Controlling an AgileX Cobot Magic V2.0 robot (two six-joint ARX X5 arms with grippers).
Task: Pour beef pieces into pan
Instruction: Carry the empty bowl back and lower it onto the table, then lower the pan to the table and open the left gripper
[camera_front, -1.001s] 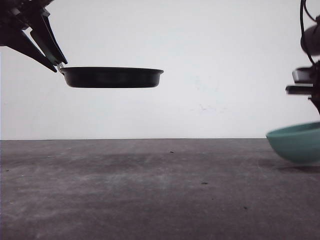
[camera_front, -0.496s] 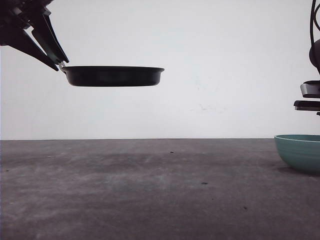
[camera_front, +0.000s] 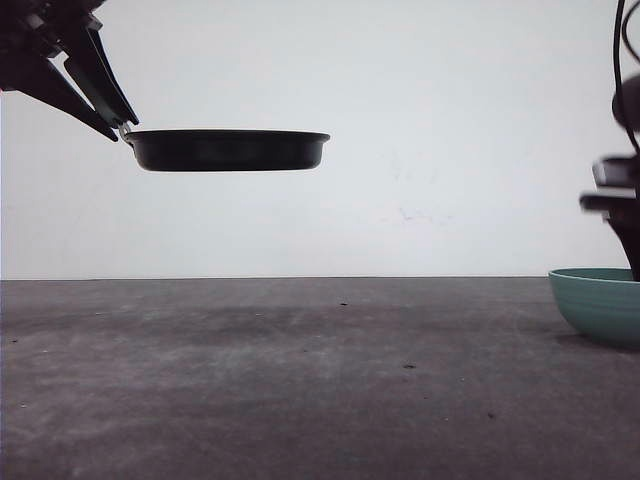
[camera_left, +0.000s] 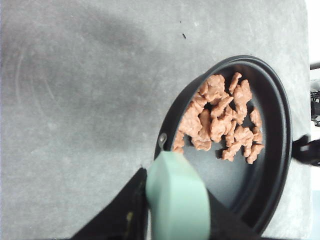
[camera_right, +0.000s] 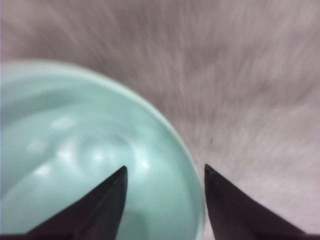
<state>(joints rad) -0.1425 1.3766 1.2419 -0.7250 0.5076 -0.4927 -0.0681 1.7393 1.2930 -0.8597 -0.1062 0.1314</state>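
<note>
Inside the raised pan (camera_left: 260, 165), beef pieces (camera_left: 220, 120); left fingers (camera_left: 125, 210) clamping its handle (camera_left: 177, 200), right fingers (camera_right: 115, 200) spread.

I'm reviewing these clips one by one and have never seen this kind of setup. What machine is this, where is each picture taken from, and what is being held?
This is a robot with two arms, each ending in a two-fingered gripper. One camera looks forward over a grey table; the other two sit on the arms' wrists, looking down past the fingers.

In the front view the left gripper holds the pan in the air by its handle. The left wrist view shows that mint-green handle up close, and the beef pieces lying in the pan.

The teal bowl stands on the table at the right. The right gripper is open, its fingers either side of the bowl's rim. That picture is blurred.
</note>
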